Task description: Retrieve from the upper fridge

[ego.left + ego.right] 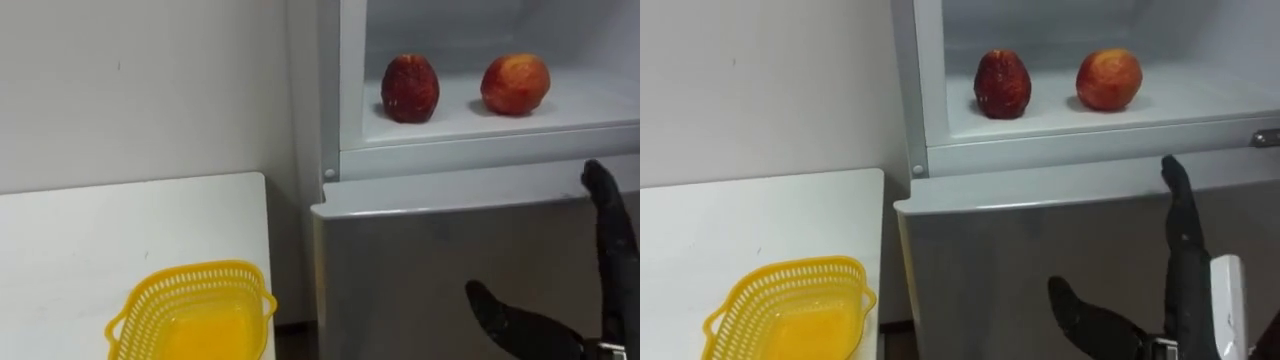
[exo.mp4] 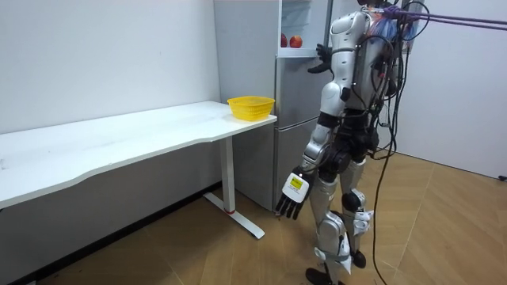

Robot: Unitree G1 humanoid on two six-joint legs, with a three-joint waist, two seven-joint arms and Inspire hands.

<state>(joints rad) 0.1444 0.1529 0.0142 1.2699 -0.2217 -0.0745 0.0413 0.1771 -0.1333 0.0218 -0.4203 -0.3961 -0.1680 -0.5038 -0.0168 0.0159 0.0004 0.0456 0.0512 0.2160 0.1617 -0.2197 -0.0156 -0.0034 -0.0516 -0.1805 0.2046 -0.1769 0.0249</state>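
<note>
The upper fridge compartment [image 1: 352, 120] stands open. On its white shelf [image 1: 590, 105] lie a dark red fruit [image 1: 410, 88] and, to its right, a red-orange apple [image 1: 515, 84]. My right hand [image 1: 612, 245] is raised in front of the lower fridge door, below the shelf. It is open, its fingers straight and pointing up and its thumb spread to the left, and it holds nothing. In the room view my left hand [image 2: 291, 198] hangs open by my side with nothing in it. I stand facing the fridge [image 2: 297, 119].
A yellow plastic basket [image 1: 195, 300] sits on the white table's [image 1: 90, 240] near corner, left of the fridge. The grey lower fridge door [image 1: 420, 250] is closed. A white wall runs behind the table.
</note>
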